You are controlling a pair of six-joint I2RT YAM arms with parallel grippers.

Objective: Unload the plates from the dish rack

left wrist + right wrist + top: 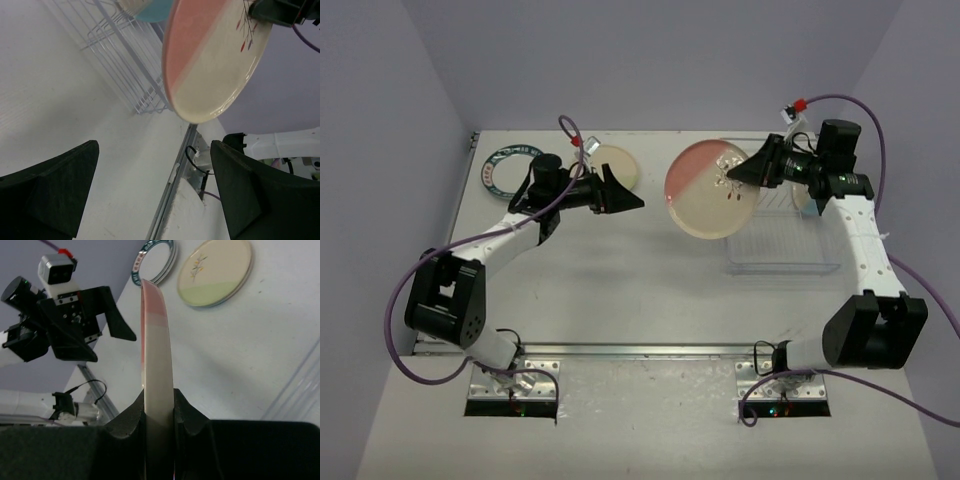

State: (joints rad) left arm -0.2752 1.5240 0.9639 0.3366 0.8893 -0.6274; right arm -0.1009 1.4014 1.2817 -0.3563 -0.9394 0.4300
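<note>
Top external view: the right gripper (748, 172) clamps the rim of the pink plate (710, 190), a round glossy disc that is part pink and part cream with a small twig motif. The plate is held tilted in the air, at the left end of the rack (785, 245). The rack is a clear rectangular tray with thin silvery wire rails. From the left wrist, a blue plate (150, 10) shows standing in it. Seen from the right wrist, the pink plate is edge-on, its thin rim pinched between dark matte fingers (125, 425). The left gripper (625, 197) hovers over the white table (620, 300), its black wedge-shaped fingers (60, 185) wide apart and holding nothing. Two plates lie flat at the far left: a cream plate (613, 165) with a pale green segment, and a green-rimmed plate (512, 170).
</note>
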